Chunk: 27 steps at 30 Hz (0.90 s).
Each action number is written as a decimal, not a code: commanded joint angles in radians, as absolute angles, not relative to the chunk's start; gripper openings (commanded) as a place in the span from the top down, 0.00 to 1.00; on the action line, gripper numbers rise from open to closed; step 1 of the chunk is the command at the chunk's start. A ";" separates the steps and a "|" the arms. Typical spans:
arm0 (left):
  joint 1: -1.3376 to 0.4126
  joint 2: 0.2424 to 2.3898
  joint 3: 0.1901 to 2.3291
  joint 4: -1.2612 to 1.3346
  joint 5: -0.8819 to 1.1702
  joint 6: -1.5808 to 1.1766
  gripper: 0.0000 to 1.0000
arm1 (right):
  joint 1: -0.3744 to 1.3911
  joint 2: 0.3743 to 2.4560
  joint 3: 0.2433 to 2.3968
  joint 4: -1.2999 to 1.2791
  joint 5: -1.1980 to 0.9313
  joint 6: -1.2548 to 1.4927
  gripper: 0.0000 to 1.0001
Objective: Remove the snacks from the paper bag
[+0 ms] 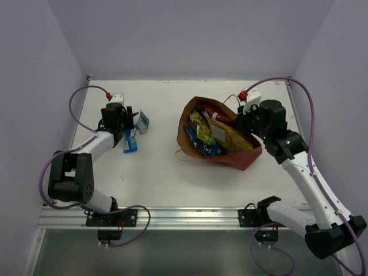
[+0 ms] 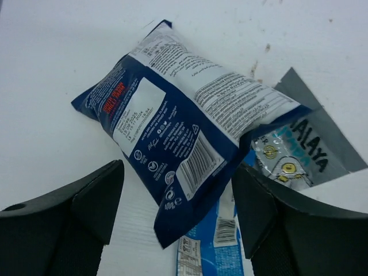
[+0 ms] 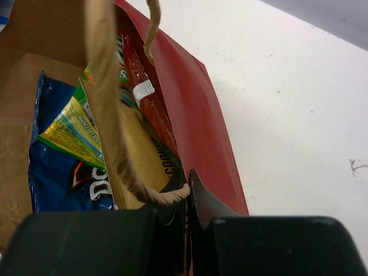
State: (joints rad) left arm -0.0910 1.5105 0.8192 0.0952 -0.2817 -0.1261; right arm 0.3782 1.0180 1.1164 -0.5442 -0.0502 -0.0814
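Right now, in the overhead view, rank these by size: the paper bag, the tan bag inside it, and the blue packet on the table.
1. paper bag, largest
2. tan bag, though partly covered
3. blue packet, smallest

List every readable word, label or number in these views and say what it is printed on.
"ALAYA": silver-teal packet, its start hidden under the blue-white packet.
"COOK": tan bag inside the paper bag, the rest cut off.
"DO": blue bag, the rest hidden.
Too small or blurred: the blue-white packet's fine print, red label and barcode digits; the yellow-green packet wording; everything in the top view.
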 commanded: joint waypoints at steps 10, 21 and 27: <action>-0.526 1.183 1.130 -0.339 -0.080 -0.493 0.00 | 0.374 0.989 1.127 -0.518 -0.048 -0.071 1.00; -0.903 1.288 1.276 -0.468 -0.250 -0.870 0.16 | 0.376 0.994 1.131 -0.515 -0.063 -0.063 1.00; -0.946 1.380 1.273 -0.524 -0.299 -0.945 0.35 | 0.376 0.962 1.101 -0.500 -0.060 -0.061 1.00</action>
State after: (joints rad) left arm -0.9352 1.3602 1.2358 -0.4576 -0.2211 -0.8490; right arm 0.3786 0.9977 1.1046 -0.5385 -0.0551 -0.0776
